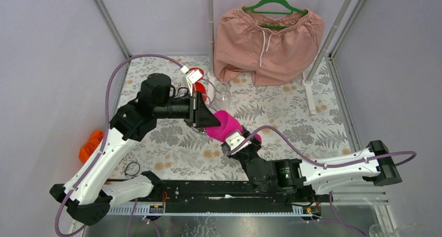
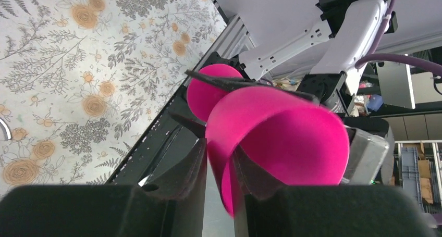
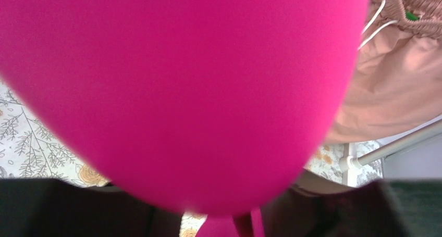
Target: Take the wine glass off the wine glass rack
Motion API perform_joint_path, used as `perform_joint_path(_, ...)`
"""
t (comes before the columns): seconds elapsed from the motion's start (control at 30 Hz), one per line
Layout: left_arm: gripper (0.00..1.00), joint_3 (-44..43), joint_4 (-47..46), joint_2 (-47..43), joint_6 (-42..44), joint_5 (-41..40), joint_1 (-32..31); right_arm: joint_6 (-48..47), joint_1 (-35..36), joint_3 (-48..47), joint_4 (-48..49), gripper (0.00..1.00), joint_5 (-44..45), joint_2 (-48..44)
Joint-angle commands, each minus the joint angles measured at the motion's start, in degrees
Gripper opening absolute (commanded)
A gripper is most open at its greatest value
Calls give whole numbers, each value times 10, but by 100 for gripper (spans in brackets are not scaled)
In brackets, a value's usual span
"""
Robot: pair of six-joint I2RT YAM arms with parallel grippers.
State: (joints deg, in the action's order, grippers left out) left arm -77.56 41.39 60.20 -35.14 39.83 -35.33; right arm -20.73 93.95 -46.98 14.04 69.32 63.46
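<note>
A bright pink wine glass point(image 1: 226, 125) hangs on its side in the air between my two grippers, off the wine glass rack point(image 1: 207, 87). The chrome rack stands just behind the left wrist and is partly hidden by it. My left gripper point(image 1: 211, 122) pinches the bowl's rim. In the left wrist view one finger point(image 2: 195, 166) lies outside the pink wall of the wine glass point(image 2: 292, 138) and the other inside. My right gripper point(image 1: 241, 139) sits at the stem end. In its own view the wine glass point(image 3: 182, 91) fills the frame, and the right gripper point(image 3: 234, 219) stands open around the stem.
Pink shorts point(image 1: 268, 39) hang on a green hanger at the back. A clear glass point(image 1: 222, 91) and a red item point(image 1: 197, 74) stand by the rack. An orange object point(image 1: 91, 146) lies off the table's left edge. A black rail point(image 1: 208, 187) runs along the front.
</note>
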Motion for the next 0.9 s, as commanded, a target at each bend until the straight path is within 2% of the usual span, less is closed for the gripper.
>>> perform_joint_path(0.0,0,-11,4,9,-8,-20,-11,35,-3,-50,13,62,4,-12)
perform_joint_path(0.03,0,-18,11,14,-6,-32,-11,38,-3,-56,7,65,10,-14)
perform_joint_path(0.13,0,-36,25,32,5,-74,-11,40,-3,-71,-5,66,24,-32)
perform_joint_path(0.23,0,-52,34,52,12,-118,-12,52,-3,-80,-20,67,42,-91)
perform_joint_path(0.37,0,-63,24,77,11,-126,-12,130,-3,-109,-152,69,9,-170)
perform_joint_path(0.43,0,-66,12,89,8,-119,-13,154,-3,-111,-187,71,1,-211)
perform_joint_path(0.6,0,-89,12,124,11,-149,-27,230,-3,-127,-275,71,21,-241)
perform_joint_path(0.67,0,-107,26,152,19,-187,-50,228,-3,-119,-260,71,20,-248)
perform_joint_path(0.87,0,-240,109,283,58,-403,-192,211,-3,-141,-252,66,46,-263)
